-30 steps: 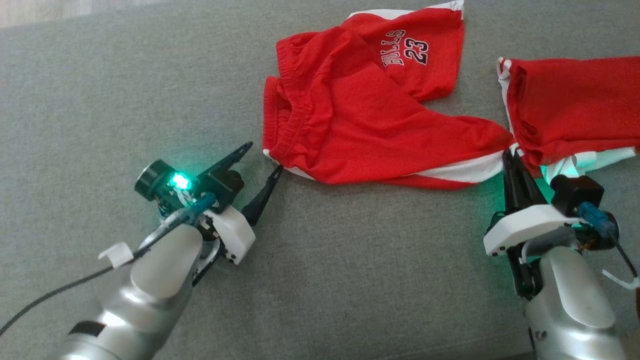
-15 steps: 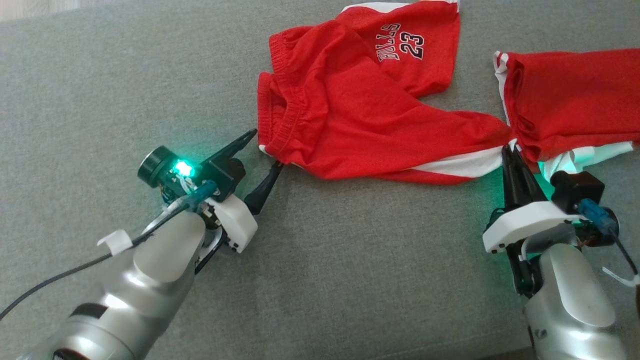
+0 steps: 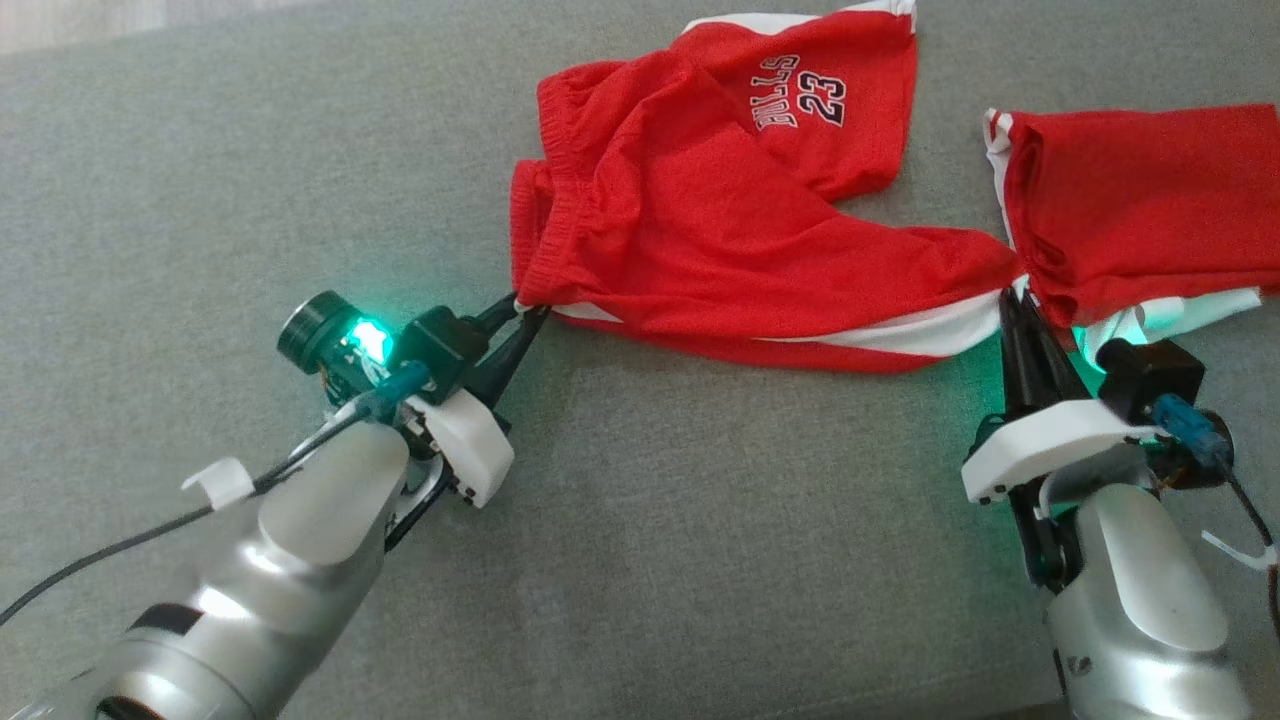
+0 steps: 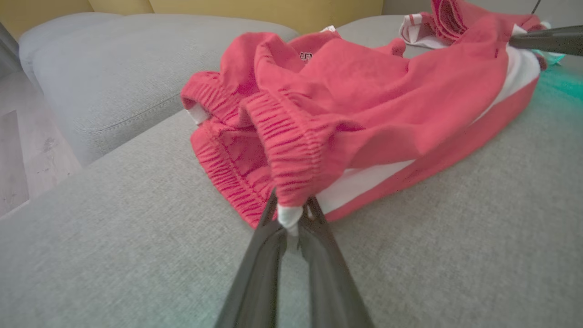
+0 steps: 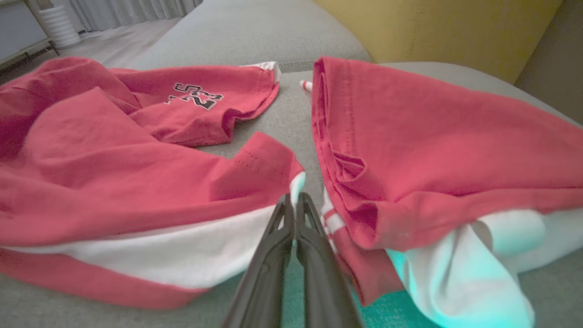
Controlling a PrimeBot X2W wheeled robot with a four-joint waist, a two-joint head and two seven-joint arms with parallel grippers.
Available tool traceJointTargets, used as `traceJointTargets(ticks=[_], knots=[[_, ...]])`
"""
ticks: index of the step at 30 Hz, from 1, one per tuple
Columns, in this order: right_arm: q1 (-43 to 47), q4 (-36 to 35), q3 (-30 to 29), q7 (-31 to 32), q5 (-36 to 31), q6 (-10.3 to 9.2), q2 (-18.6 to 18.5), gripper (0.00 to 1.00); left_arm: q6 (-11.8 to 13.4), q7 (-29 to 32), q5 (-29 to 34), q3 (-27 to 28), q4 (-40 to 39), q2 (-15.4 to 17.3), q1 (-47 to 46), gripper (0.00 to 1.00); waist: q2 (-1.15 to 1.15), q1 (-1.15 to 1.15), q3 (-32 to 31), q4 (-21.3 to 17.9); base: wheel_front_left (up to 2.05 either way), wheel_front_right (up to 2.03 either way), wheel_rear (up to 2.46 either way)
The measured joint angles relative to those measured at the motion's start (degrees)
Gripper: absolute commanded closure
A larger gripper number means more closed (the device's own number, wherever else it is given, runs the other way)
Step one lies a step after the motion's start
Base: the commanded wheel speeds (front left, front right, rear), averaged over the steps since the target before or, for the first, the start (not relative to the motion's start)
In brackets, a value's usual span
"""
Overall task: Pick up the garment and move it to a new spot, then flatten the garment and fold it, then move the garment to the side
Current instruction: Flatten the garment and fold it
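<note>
The garment (image 3: 720, 230) is a pair of red shorts with white side stripes and "BULLS 23" print, lying crumpled on the grey sofa cushion (image 3: 700, 520). My left gripper (image 3: 525, 310) is shut on the white corner at the end of the elastic waistband, seen close in the left wrist view (image 4: 291, 218) under the gathered waistband (image 4: 287, 150). My right gripper (image 3: 1010, 300) is shut on the hem corner of the near leg, where the white stripe ends (image 5: 294, 200). The near edge of the shorts (image 5: 114, 182) runs stretched between both grippers.
A second red and white garment (image 3: 1130, 200) lies folded just right of my right gripper, its edge (image 5: 432, 150) close beside the fingers. Yellow back cushions (image 4: 273, 9) rise behind. The sofa's left edge drops to a wooden floor (image 4: 18, 155).
My left gripper has gone from open around the waistband corner to shut on it. The right gripper has kept its grip and place. The near edge of the shorts now lies straighter.
</note>
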Motion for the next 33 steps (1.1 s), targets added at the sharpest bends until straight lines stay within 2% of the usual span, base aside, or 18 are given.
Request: traceJointTargets(ticks=[5, 9, 14, 21, 27, 33], knots=[[-0.9, -2.1, 1.4, -0.7, -0.2, 0.00, 0.0, 1.00, 0.0, 0.0, -2.5, 0.0, -1.9, 1.1, 0.2, 1.00, 0.00, 0.00, -1.7, 0.7, 0.00, 0.00, 0.00], [-3.2, -6.1, 2.6, -1.2, -0.5, 0.00, -0.2, 1.00, 0.0, 0.0, -4.5, 0.5, -4.2, 3.4, 0.5, 1.00, 0.00, 0.00, -3.7, 1.2, 0.00, 0.00, 0.00], [-7.2, -11.6, 5.5, 0.5, 0.6, 0.00, -3.6, 1.00, 0.0, 0.5, -8.2, 1.4, -8.2, 6.4, 0.0, 1.00, 0.00, 0.00, -6.8, 1.9, 0.00, 0.00, 0.00], [-12.8, -18.2, 10.2, 5.1, 3.3, 0.00, -8.1, 1.00, 0.1, 5.3, -13.9, 6.0, -16.2, 11.3, -3.4, 1.00, 0.00, -0.01, -12.5, 2.7, 0.00, 0.00, 0.00], [-13.2, -23.2, 11.6, 8.8, 5.5, 0.00, -9.3, 1.00, 2.8, 11.5, -18.5, 8.3, -25.8, 15.0, -2.1, 1.00, 0.00, -0.02, -17.9, 3.4, 0.00, 0.00, 0.00], [-11.7, -29.8, 10.7, 12.9, 6.0, 0.00, -9.6, 1.00, 6.9, 17.1, -21.4, 9.6, -38.1, 20.3, 2.3, 1.00, 0.00, -0.02, -20.7, 4.7, 0.00, 0.00, 0.00]])
